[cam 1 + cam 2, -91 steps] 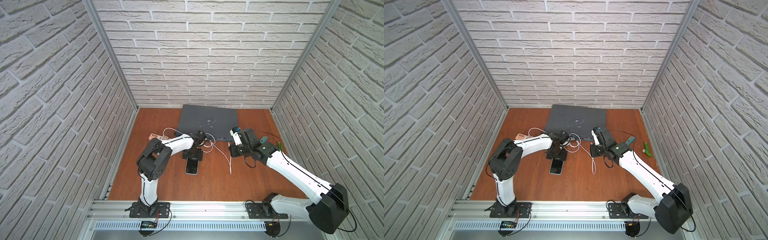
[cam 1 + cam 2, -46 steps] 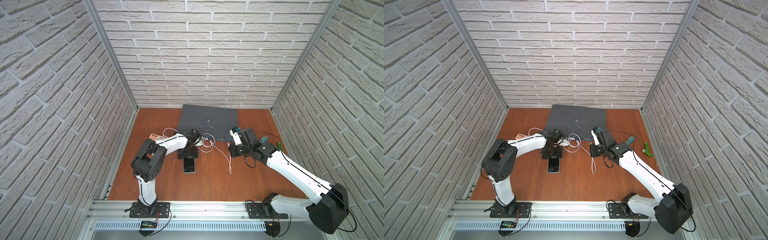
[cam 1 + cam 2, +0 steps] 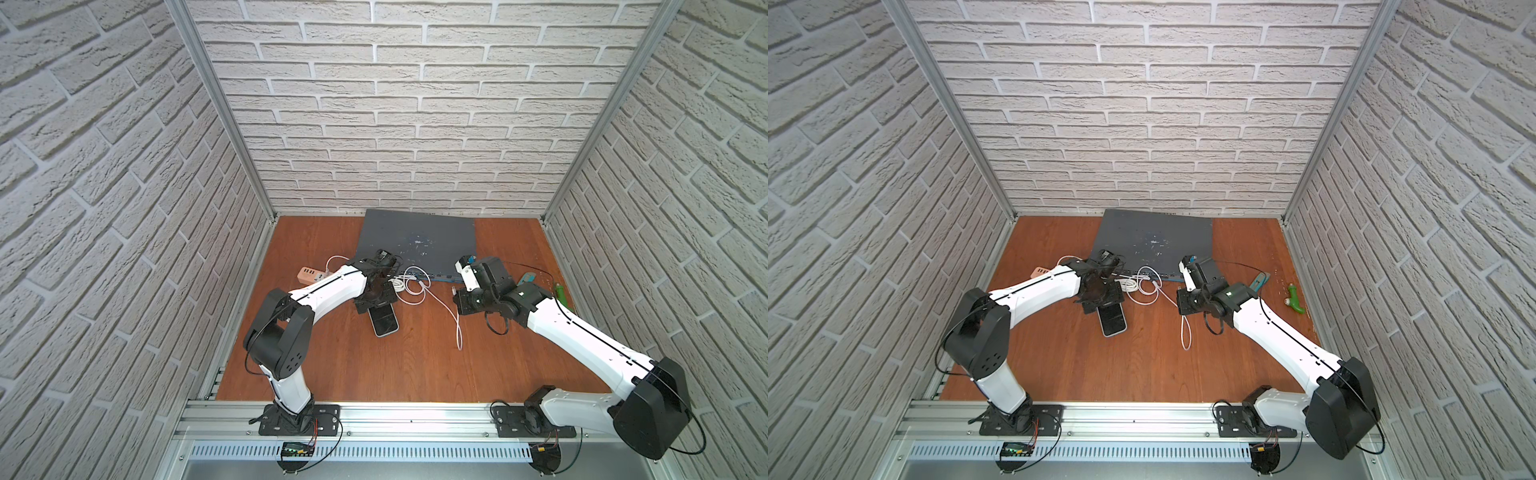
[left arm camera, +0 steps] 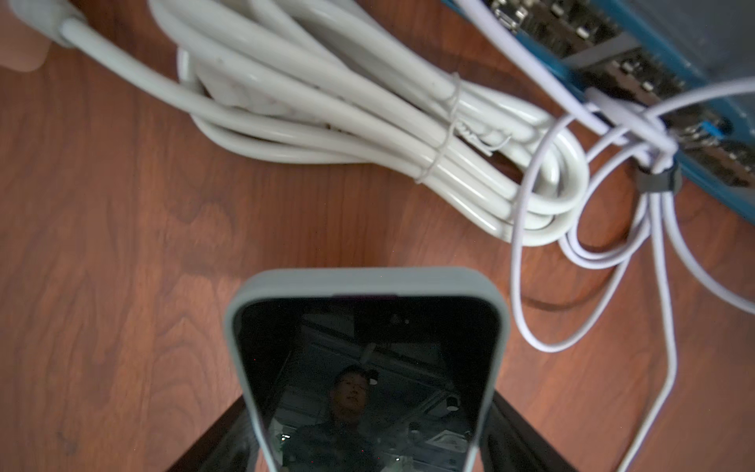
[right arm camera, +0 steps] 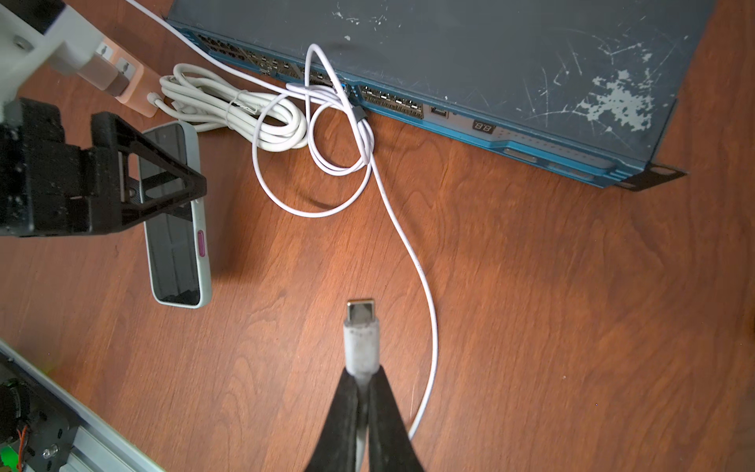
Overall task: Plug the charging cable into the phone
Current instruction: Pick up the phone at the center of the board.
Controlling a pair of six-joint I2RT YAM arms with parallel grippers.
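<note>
— Tool states first, then the layout from the big things down.

— Left tool (image 3: 378,307) is spread wide across the phone (image 5: 175,253), with a finger (image 5: 192,182) at each long edge. I judge it is clamped there so the phone cannot slide when something pushes into it. Right tool (image 5: 361,374) is pinched narrow on the rear of the plug.

— And the layout?

— The wooden table (image 3: 374,374) is under everything. At the back lies the large dark grey box (image 3: 417,245), which has no part in the job. The phone is held up off the table in front of it, screen up, with its free end toward the front rail (image 3: 395,415). That is likely the port end, since the front-camera dots sit at the other end, near the bundled cord (image 4: 347,122). The port itself shows in no view.

— The cable?

— The charging cable (image 5: 425,286) runs in slack loops from beside the box to the right tool, so there is room to move. Its plug (image 5: 361,339) is held by the back, so the metal tip (image 5: 360,312) sticks out clear. It is well apart from the phone and needs turning toward that free end.
</note>
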